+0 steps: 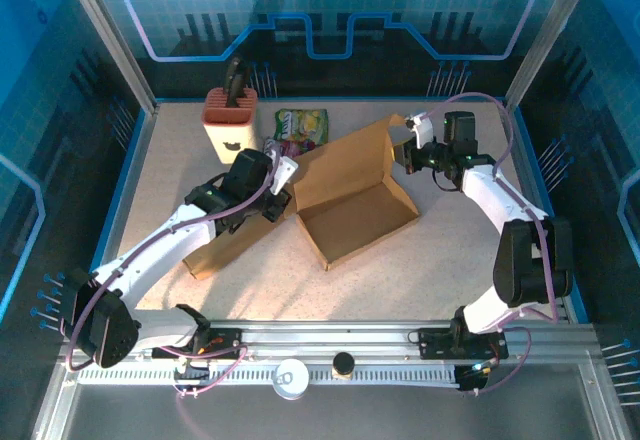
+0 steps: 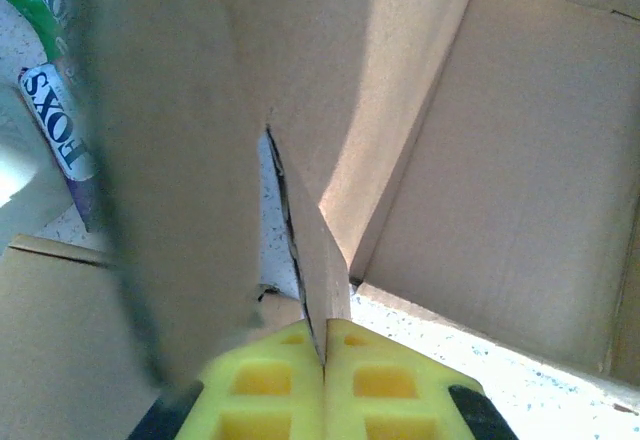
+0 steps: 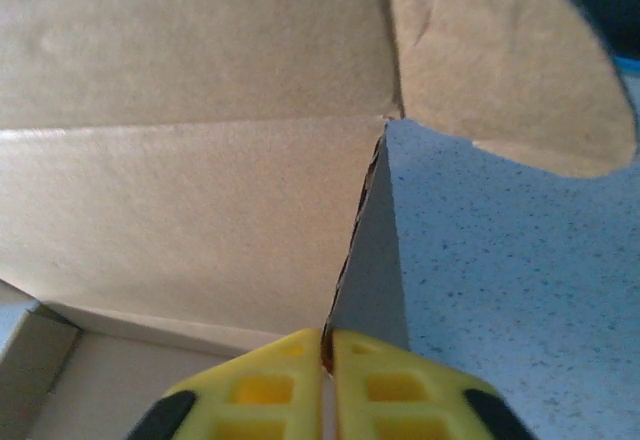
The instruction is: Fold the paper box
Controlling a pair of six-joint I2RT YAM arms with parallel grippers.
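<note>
The paper box sits open at the middle of the table, the left gripper pinched shut on its left flap and the right gripper on its far-right flap, so I judge both should swing inward evenly, lest the thin card slip or tear.

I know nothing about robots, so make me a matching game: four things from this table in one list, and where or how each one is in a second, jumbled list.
Things:
1. paper box
2. green packet
3. cream holder
4. right gripper

Places or states:
A. stands upright at the far left, a black handle poking out
B. shut on the box's far right corner
C. lies open in the middle of the table
D. lies flat at the far side, between holder and box

Pairs: 1-C, 2-D, 3-A, 4-B
</note>
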